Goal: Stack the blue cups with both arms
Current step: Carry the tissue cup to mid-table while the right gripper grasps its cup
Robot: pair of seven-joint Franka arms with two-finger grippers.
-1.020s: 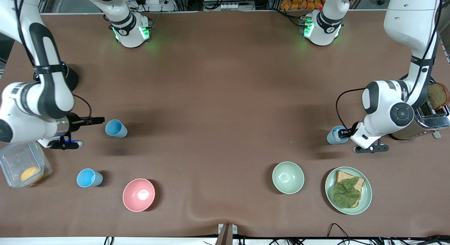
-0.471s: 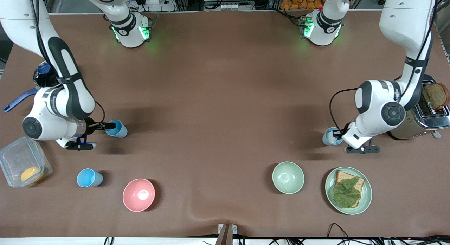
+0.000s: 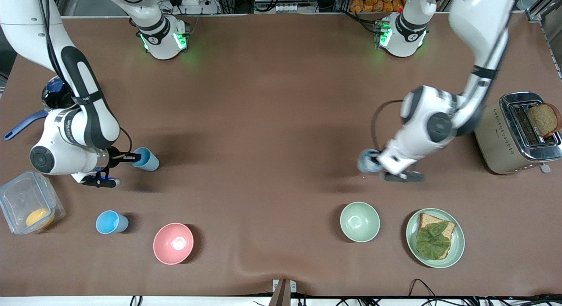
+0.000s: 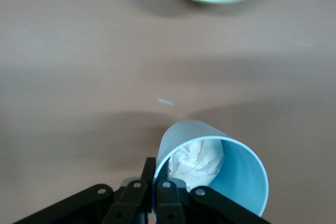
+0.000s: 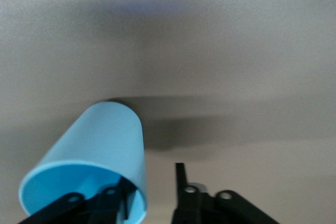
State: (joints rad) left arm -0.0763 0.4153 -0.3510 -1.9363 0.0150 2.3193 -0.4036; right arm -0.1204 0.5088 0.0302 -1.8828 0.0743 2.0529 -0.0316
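Three light-blue cups show in the front view. My left gripper is shut on the rim of one cup and holds it over the table, toward the left arm's end. In the left wrist view that cup has crumpled white paper inside, and my left gripper pinches its wall. My right gripper is open at the rim of a second cup. In the right wrist view one finger is inside this cup and the other outside, the gripper straddling its wall. A third cup stands nearer the front camera.
A pink bowl, a pale-green bowl and a plate with bread and lettuce lie nearer the front camera. A toaster stands at the left arm's end. A clear container and a blue-handled saucepan stand at the right arm's end.
My left arm has carried its cup away from the toaster toward the table's middle. My right gripper has moved up to its cup and now straddles the rim.
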